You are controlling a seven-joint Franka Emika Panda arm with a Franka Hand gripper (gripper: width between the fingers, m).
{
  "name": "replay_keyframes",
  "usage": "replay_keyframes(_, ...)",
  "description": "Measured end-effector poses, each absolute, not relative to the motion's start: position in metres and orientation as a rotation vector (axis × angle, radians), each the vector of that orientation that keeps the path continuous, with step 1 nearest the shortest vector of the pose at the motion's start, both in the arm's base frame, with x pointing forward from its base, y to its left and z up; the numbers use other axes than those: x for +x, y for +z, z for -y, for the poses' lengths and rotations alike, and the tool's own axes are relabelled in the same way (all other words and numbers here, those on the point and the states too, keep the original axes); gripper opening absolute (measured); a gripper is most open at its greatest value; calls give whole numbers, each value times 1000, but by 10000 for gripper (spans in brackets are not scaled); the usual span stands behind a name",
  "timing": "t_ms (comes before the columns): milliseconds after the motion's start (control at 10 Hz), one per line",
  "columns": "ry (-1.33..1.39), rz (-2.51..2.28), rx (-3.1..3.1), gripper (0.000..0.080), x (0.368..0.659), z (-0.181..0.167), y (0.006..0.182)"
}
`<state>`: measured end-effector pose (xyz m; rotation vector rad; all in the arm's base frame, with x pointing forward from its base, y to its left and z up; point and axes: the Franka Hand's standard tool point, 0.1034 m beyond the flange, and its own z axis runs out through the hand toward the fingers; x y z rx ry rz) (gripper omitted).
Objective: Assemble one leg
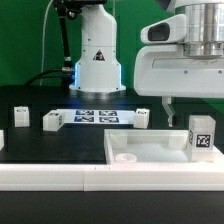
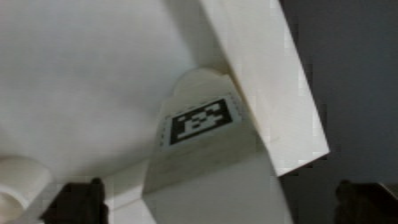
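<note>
Nearest me, a leg (image 1: 201,135) stands upright with its tag facing out, at the corner of the big white panel (image 1: 150,148) on the table (image 1: 60,150). The pincer (image 1: 168,108) hangs just behind and above it; its fingertips look dark at the wrist view's edge, apart, gripping nothing I can see. I'd come down square over the leg, close on its flat sides, and keep clear of the panel's rim; spare legs (image 1: 52,120) and the marker board (image 1: 95,116) lie farther back.
</note>
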<state>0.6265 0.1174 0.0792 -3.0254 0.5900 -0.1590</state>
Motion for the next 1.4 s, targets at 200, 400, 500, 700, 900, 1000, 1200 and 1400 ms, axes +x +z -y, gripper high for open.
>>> replay_keyframes(200, -171, -359, -3087, 649, 626, -118, 79)
replay_keyframes(400, -174, -153, -3140, 649, 625, -117, 77)
replay_keyframes(500, -175, -154, -3141, 649, 625, -117, 76)
replay_keyframes(700, -176, -156, -3141, 548, 626, -117, 76)
replay_keyframes(900, -176, -157, -3140, 291, 626, -117, 76)
replay_keyframes(1000, -176, -170, -3139, 291, 626, -117, 76)
replay_keyframes(1200, -181, -319, -3119, 291, 626, -117, 76)
replay_keyframes(1400, -206, -564, -3066, 291, 625, -112, 76)
